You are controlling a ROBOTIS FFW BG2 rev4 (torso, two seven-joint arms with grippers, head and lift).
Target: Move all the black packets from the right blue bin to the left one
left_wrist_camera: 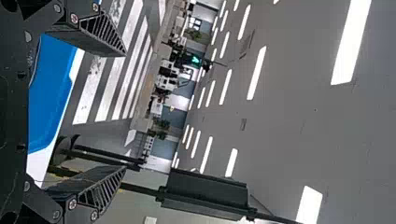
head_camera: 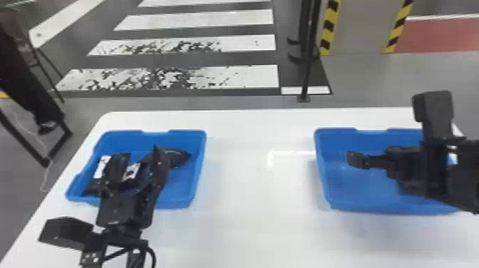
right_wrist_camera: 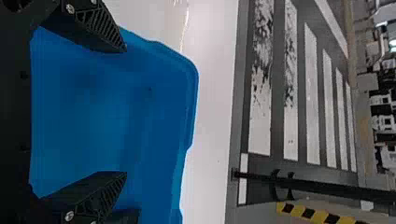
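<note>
Left gripper (head_camera: 137, 164) nearest the camera, out over left blue bin (head_camera: 197, 167), fingers wide apart. Same in left wrist view: fingers well separated, part of a blue bin's rim beside them.

Black packets (head_camera: 93, 187) in left blue bin, just below and around left gripper's fingers. White label (head_camera: 103, 166) on one, beside the finger on the robot's left. Second white label (head_camera: 132, 171) visible between the fingers. Another black packet (head_camera: 180, 156) just past the finger on the robot's right, lying against the bin floor. Can't tell exact count; partly hidden behind left gripper.

Right gripper (head_camera: 356, 160) over right blue bin (head_camera: 322, 171), in from the right edge in head view. Fingers apart, per right wrist view, with blue bin floor behind them and a rounded bin corner farther off.

White table (head_camera: 249, 185) under both bins, wide stretch of it between the two grippers. Past the table's far edge, ahead of both grippers: white floor stripes (head_camera: 214, 19), black pole (head_camera: 307, 71), and column (head_camera: 360, 28) with yellow-and-black edging.
</note>
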